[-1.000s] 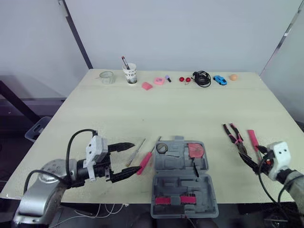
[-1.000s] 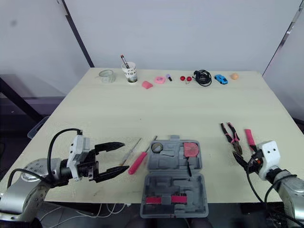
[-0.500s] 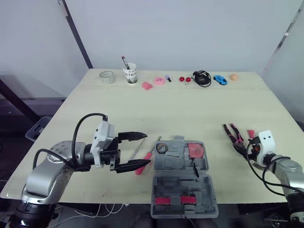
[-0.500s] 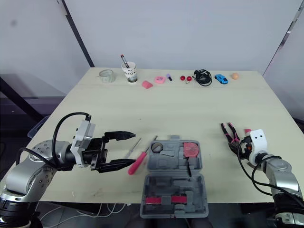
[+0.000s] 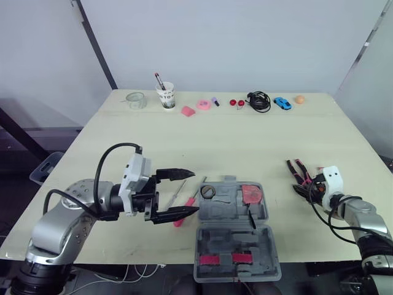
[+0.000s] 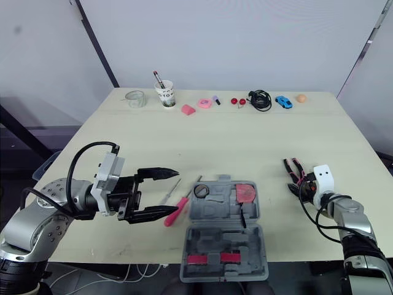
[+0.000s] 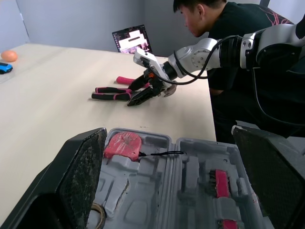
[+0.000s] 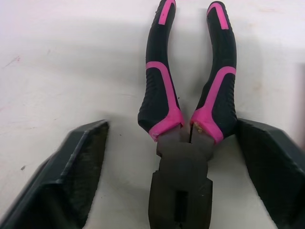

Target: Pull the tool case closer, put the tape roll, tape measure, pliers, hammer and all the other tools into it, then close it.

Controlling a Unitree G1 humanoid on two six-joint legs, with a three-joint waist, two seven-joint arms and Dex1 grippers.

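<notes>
Both wide open: astride the pliers [image 8: 181, 157] with right gripper [image 8: 171, 128], beside the open tool case [image 6: 224, 230] with left gripper [image 6: 177, 191].

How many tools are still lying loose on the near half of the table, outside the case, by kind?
Pliers: 1
Pink-handled screwdriver: 1
Thin pale tool: 1
Pink-handled tool beside the pliers: 1
Total: 4
</notes>
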